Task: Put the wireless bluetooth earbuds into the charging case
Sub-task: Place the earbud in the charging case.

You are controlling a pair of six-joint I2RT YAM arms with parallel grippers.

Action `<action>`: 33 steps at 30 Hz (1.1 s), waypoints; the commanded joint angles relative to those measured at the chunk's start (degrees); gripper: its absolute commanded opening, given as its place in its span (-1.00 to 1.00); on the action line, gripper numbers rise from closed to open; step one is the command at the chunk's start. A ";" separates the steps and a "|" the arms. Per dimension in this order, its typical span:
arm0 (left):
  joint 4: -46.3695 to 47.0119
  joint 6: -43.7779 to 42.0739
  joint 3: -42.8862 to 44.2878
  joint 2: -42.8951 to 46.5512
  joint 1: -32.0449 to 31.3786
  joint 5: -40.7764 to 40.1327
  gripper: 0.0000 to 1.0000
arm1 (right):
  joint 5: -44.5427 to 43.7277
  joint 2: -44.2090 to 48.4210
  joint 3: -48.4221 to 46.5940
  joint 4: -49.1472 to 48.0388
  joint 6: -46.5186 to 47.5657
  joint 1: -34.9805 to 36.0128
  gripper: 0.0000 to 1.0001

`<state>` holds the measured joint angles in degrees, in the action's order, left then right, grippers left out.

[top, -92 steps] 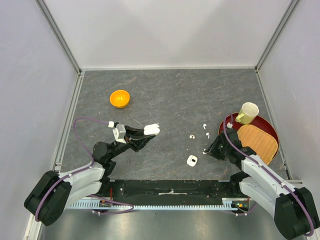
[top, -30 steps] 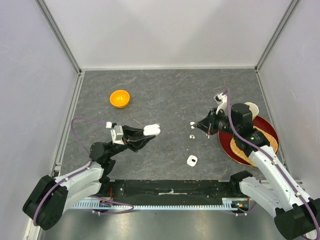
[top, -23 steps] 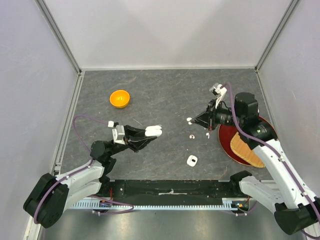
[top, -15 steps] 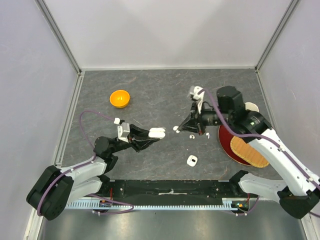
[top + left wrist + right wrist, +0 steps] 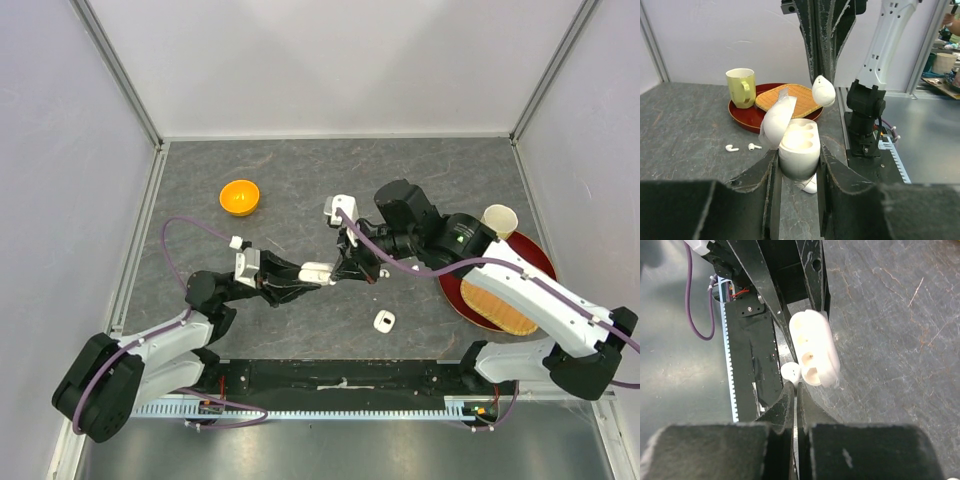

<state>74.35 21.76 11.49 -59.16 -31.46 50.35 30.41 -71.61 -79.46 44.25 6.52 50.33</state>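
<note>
My left gripper (image 5: 306, 272) is shut on an open white charging case (image 5: 318, 269), lid tipped back, held above the table. In the left wrist view the case (image 5: 799, 146) sits between my fingers (image 5: 771, 172), both sockets empty. My right gripper (image 5: 338, 273) is shut on a white earbud (image 5: 823, 90) and holds it just above and beside the case. In the right wrist view the earbud (image 5: 790, 372) is at the fingertips, touching or nearly touching the case (image 5: 815, 347). Three more earbuds (image 5: 731, 148) (image 5: 754, 146) lie on the table.
A second small white case (image 5: 384, 321) lies on the table near the front. An orange bowl (image 5: 240, 196) sits at the back left. A red tray (image 5: 450, 285) at the right holds a woven mat (image 5: 500, 295) and a pale yellow cup (image 5: 498, 220).
My right arm has swung left from near the tray across the table, carrying the earbud to the case. My left gripper has shifted slightly right with the case.
</note>
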 commanded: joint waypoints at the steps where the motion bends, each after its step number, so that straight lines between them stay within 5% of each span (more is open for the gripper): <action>1: 5.37 1.36 1.70 1.58 0.26 2.82 -0.95 | -4.04 -2.03 -4.30 0.48 2.53 2.67 -1.00; 33: 4.58 2.06 2.40 0.88 0.26 5.38 -0.95 | -12.31 -3.27 -5.27 1.19 6.13 4.87 -1.00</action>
<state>73.89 21.87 11.57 -58.19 -31.20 53.95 20.88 -75.77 -82.67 46.15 11.14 55.31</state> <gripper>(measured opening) 0.340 0.010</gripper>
